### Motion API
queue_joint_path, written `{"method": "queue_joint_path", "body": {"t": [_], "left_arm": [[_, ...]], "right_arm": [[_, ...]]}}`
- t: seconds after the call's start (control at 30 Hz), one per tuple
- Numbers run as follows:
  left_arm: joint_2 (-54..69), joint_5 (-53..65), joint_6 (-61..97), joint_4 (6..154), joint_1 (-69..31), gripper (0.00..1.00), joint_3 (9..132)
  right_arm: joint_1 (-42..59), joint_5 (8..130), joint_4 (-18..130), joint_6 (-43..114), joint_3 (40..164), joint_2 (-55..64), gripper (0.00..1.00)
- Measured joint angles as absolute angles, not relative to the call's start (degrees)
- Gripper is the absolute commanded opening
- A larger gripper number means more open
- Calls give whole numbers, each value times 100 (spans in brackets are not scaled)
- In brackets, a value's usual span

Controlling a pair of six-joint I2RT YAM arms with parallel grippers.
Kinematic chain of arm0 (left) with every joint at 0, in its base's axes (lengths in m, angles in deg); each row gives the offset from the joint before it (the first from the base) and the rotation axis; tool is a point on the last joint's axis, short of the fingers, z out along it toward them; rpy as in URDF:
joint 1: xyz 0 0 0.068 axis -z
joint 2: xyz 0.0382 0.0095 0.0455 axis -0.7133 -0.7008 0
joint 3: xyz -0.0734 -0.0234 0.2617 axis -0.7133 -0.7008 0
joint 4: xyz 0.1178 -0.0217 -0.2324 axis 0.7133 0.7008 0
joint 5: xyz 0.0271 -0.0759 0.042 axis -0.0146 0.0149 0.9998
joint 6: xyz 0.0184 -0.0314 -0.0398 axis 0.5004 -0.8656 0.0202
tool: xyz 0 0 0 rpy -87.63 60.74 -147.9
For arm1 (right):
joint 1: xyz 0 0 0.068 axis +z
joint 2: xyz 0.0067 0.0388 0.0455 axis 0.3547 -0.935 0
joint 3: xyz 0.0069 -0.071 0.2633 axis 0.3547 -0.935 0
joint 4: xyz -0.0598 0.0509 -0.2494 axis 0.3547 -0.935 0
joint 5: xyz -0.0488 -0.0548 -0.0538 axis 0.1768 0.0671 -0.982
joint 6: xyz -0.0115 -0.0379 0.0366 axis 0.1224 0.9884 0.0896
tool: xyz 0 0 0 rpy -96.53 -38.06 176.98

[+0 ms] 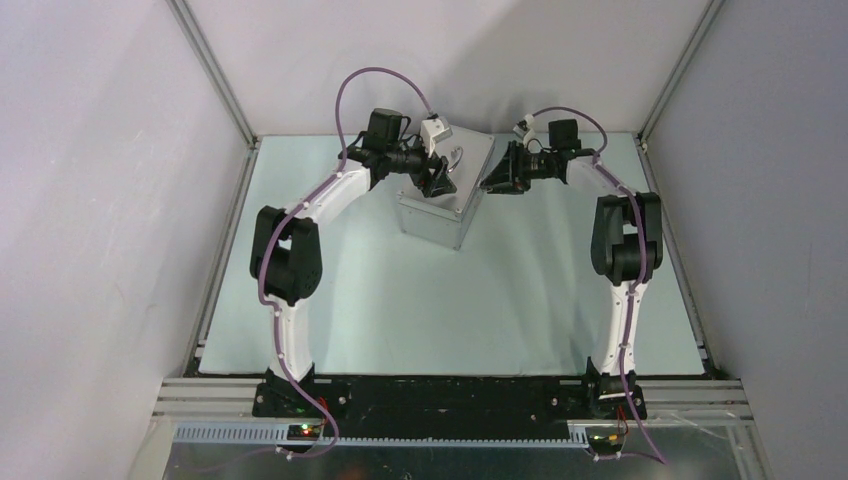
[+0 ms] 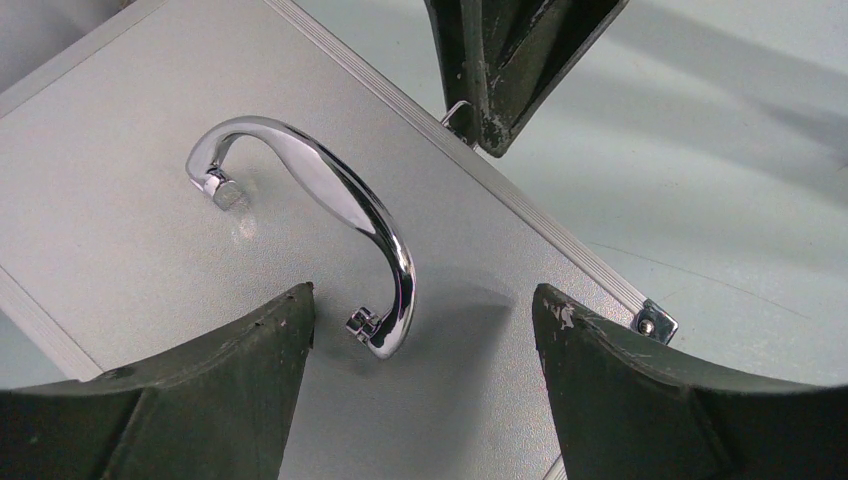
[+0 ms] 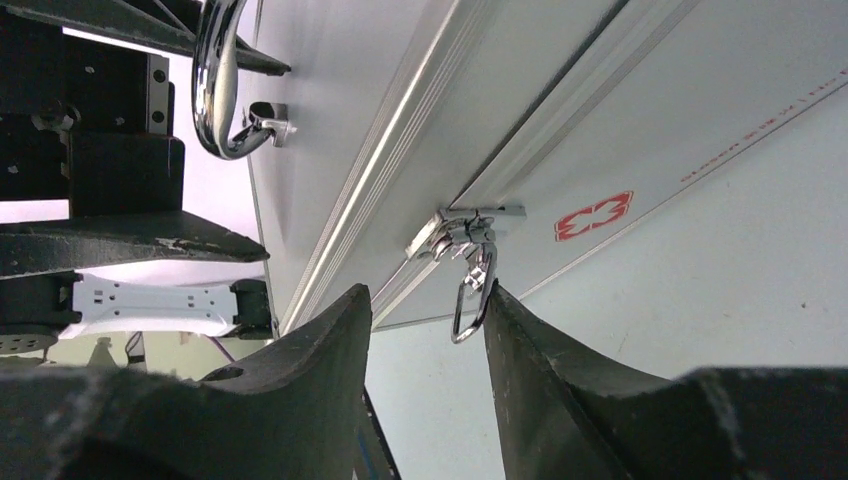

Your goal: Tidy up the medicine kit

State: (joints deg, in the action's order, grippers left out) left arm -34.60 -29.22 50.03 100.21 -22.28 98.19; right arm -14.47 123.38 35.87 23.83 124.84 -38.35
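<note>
At the far middle of the counter (image 1: 400, 310), the medicine kit (image 1: 435, 222) is sitting with its lid down. Its curved handle (image 2: 340, 190) is lying under the wide-open left hand (image 2: 422, 300), which is gripping nothing. The right hand (image 3: 425, 300) is hanging half open, fingers flanking the front latch (image 3: 470, 270) without clamping it.

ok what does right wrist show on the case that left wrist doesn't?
Right wrist only: the front face of the silver aluminium case, its red cross mark, and the metal latch whose wire loop hangs between the fingers of the open right gripper.
Left wrist only: both mounts of the curved chrome handle, a riveted corner bracket, and the open left gripper standing either side of one mount, touching nothing.
Both: that handle and the flat grey lid with its ribbed edge.
</note>
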Motion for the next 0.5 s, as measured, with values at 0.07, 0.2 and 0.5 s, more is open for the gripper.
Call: {"method": "queue_joint_path", "body": {"t": [0.07, 0.2, 0.5], "left_arm": [[-3462, -2922, 5001, 10019, -2228, 84, 9819], [-3462, -2925, 4999, 10015, -2228, 84, 9819], [-3466, -2929, 4995, 9940, -2228, 84, 9788]], "right_arm": [[-1447, 12286, 3449, 2448, 12497, -3789, 48], [-1469, 12321, 3305, 2531, 12643, -3743, 47], [-1423, 12491, 3298, 2547, 12976, -3658, 48]]}}
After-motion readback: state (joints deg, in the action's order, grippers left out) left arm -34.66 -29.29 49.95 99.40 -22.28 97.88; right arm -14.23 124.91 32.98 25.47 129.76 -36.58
